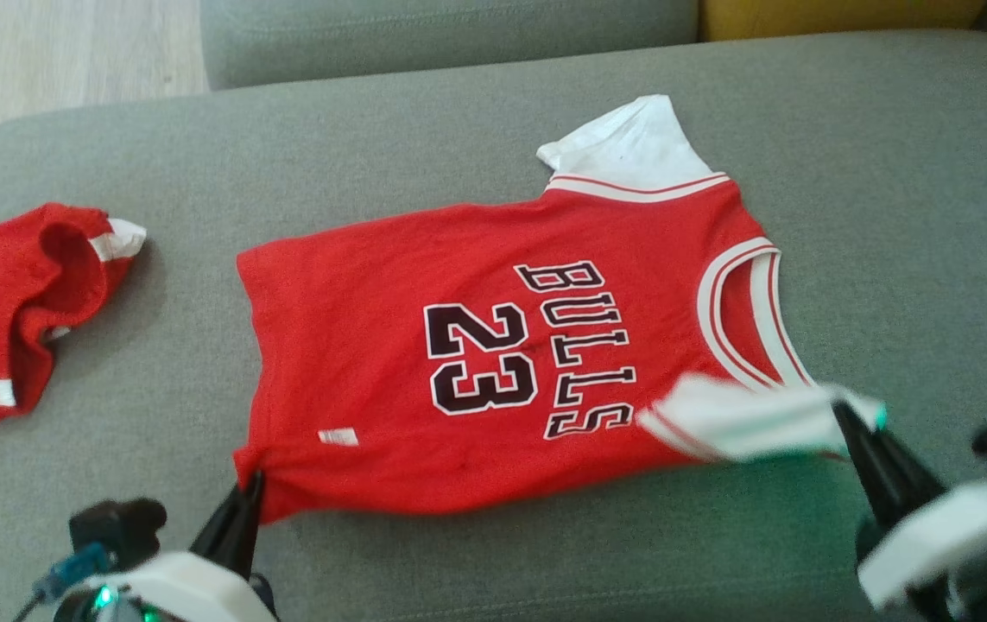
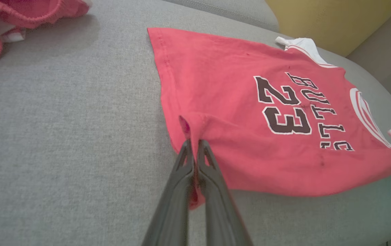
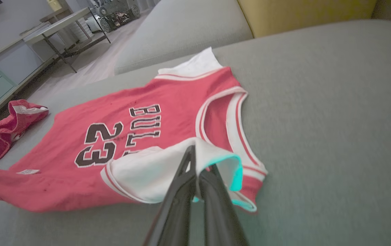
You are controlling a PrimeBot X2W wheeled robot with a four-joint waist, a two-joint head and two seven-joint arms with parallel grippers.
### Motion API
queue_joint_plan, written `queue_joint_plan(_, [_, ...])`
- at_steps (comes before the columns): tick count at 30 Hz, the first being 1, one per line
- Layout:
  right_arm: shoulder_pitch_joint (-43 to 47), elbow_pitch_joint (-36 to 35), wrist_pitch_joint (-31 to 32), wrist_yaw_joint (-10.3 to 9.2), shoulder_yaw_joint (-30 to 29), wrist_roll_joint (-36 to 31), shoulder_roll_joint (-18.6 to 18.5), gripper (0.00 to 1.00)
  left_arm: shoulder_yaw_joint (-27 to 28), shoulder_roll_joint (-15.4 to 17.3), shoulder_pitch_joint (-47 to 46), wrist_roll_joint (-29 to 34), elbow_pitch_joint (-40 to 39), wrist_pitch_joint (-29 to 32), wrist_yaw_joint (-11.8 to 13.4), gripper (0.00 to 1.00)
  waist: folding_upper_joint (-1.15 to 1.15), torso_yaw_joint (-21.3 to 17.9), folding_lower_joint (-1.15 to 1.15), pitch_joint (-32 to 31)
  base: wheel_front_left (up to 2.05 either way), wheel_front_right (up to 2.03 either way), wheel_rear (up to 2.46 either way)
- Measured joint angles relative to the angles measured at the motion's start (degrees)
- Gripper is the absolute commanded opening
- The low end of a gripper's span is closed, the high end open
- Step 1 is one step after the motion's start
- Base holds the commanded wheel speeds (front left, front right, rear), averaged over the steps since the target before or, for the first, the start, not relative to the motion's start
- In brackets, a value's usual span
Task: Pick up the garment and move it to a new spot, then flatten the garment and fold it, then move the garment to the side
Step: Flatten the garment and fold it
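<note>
The garment point(image 1: 493, 345) is a red jersey with white sleeves, black "BULLS 23" lettering and a white-trimmed neck, spread face up on the grey cushion point(image 1: 545, 130), neck to the right. My left gripper point(image 1: 249, 488) is shut on its near hem corner, where red cloth point(image 2: 185, 126) bunches between the fingers point(image 2: 181, 171). My right gripper point(image 1: 843, 415) is shut on the near white sleeve point(image 3: 154, 171), lifted slightly off the cushion and folded over the jersey's edge. The far sleeve point(image 1: 631, 147) lies flat.
A second crumpled red garment with white stripes point(image 1: 18, 302) lies at the cushion's left edge. A yellow pillow point(image 1: 838, 13) and a grey backrest point(image 1: 450, 34) stand behind. Wooden floor point(image 1: 44, 60) shows at far left; a low table point(image 3: 62, 24) stands beyond the sofa.
</note>
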Motion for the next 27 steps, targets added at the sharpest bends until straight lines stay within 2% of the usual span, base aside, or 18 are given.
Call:
queue_joint_plan(6, [-11.2, 5.56, -1.31, 0.0, 4.95, -0.34, -4.39, 0.0, -0.01, -0.16, -4.43, -1.15, 0.58, 0.41, -0.12, 0.0, 0.0, 0.58, 0.0, 2.16, 0.0, 0.0, 0.0])
queue_joint_plan(10, [-16.02, 11.03, -3.99, 0.0, 8.59, 0.35, -7.45, 0.0, -0.32, -0.96, -9.01, -1.36, 2.92, 0.35, -1.09, 0.0, 0.0, 2.02, 0.0, 3.7, 0.0, 0.0, 0.0])
queue_joint_plan(19, [-25.15, 21.61, -12.52, 0.0, 15.63, 0.91, -10.55, 0.0, -0.7, -2.89, -14.5, -3.33, 10.07, 1.51, -1.51, 0.0, 0.0, 3.34, 0.0, 6.9, 0.0, 0.0, 0.0])
queue_joint_plan(24, [-28.22, 28.27, -15.79, 0.0, 18.2, 2.43, -10.63, 0.0, -0.98, -3.28, -14.48, -4.23, 11.14, 2.09, -1.6, 0.0, 0.0, 3.51, 0.0, 7.77, 0.0, 0.0, 0.0])
queue_joint_plan(25, [-28.58, 29.53, -16.22, 0.0, 18.64, 2.88, -10.62, 0.95, -1.02, -3.3, -14.47, -4.32, 11.47, 2.07, -1.6, 0.16, 0.0, 3.6, 0.0, 7.88, 0.0, 0.0, 0.0])
queue_joint_plan(26, [-29.02, 30.73, -16.47, 0.0, 19.15, 3.42, -10.57, 1.0, -1.13, -3.34, -14.48, -4.32, 11.87, 1.94, -1.6, 0.91, 0.0, 3.69, 0.0, 7.94, 0.0, 0.0, 0.0])
queue_joint_plan(27, [-29.35, 31.66, -16.84, 0.0, 19.56, 3.91, -10.54, 1.0, -1.32, -3.44, -14.48, -4.34, 12.28, 1.96, -1.61, 1.0, 0.0, 3.74, 0.0, 7.96, 0.0, 0.0, 0.0])
